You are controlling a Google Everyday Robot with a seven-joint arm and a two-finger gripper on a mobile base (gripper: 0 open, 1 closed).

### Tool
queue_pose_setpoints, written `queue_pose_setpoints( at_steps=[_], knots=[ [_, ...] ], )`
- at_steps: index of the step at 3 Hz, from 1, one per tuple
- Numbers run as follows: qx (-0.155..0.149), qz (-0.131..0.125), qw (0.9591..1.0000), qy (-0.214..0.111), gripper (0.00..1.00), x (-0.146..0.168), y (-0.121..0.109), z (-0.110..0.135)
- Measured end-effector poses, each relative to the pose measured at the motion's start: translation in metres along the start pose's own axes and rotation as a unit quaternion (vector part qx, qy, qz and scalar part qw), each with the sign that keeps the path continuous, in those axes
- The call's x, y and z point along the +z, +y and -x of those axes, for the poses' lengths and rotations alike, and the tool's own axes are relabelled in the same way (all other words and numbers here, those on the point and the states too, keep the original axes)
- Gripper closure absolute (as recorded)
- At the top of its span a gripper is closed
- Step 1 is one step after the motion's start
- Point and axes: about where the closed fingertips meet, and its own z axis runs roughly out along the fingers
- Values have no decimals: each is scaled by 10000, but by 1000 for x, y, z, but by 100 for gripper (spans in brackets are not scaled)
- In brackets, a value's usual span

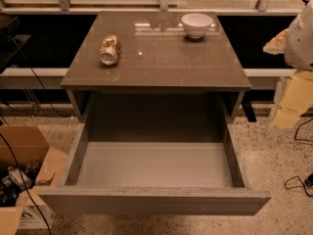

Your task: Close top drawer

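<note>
- The top drawer (pixel 155 203) stands pulled far out under the desk's (pixel 161 62) front edge.
- The end effector (pixel 292 99) hangs beyond the right edge; it is open.
- Closing looks unstarted; the next move calls for pushing the front panel inward.

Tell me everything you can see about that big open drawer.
The top drawer is a wide, deep grey-brown box with a plain handleless front, pulled far out from under the cabinet top and sitting level. Its inside is bare. Nothing touches it; the gripper hangs off to its right, apart.
</note>
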Motion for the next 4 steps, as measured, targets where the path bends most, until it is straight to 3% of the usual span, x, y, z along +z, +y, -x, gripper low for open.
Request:
queue_pose_setpoints(
  at_steps=[1,2,3,4],
  knots=[
    [0,0,10000,0,0,0,0,0],
    [-4,-35,10000,-11,9,-2,0,1],
    [181,111,9995,-245,40,14,21,-6],
    [456,517,9969,-382,63,52,55,-27]
  ],
)
